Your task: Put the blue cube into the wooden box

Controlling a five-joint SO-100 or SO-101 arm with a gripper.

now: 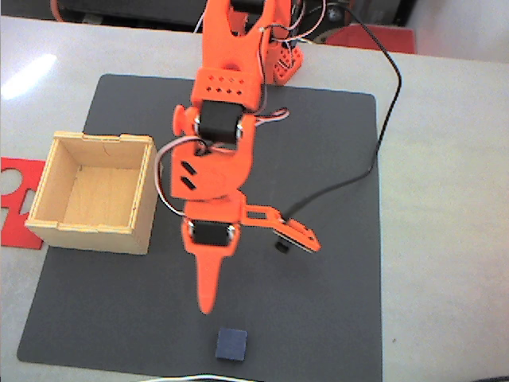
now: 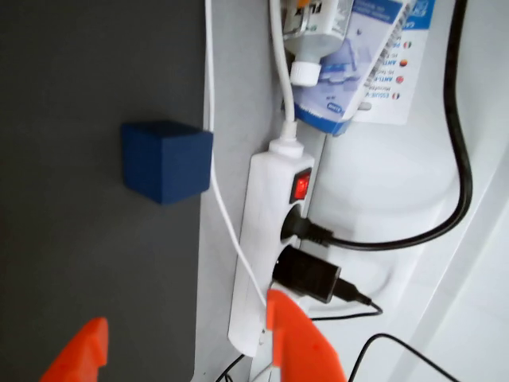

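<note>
- Looking down in the fixed view, you see the orange arm (image 1: pixel 223 151) cut off at the top edge, so its base is out of your sight.
- You see the gripper (image 1: pixel 250 274) with its jaws part open and nothing between them: one long finger (image 1: pixel 208 282) points toward the bottom of the picture, the other (image 1: pixel 296 232) sticks out to the right.
- You find the blue cube (image 1: pixel 231 344) lying free on the dark mat (image 1: pixel 103 318), just below the long finger's tip and apart from it, near the mat's bottom edge.
- You see the wooden box (image 1: pixel 94 193) on the mat's left side, open on top, its pale floor bare; it stands well apart from the cube.
- You see a flat red sheet (image 1: pixel 17 195) partly hidden behind the box at the left edge, and a black cable (image 1: pixel 382 135) running across the mat's right side.
- In the wrist view, you see only the two orange fingertips (image 2: pixel 298 338) at the bottom edge, apart and gripping nothing.
- The cube (image 2: pixel 165 161) sits on the mat near its edge, beyond the fingertips.
- Beside it you see a white cord (image 2: pixel 213 143), a white power strip (image 2: pixel 270 239) with a lit red switch and black plugs, and a bottle (image 2: pixel 318 40) cut off at the top, its label too small to read.
</note>
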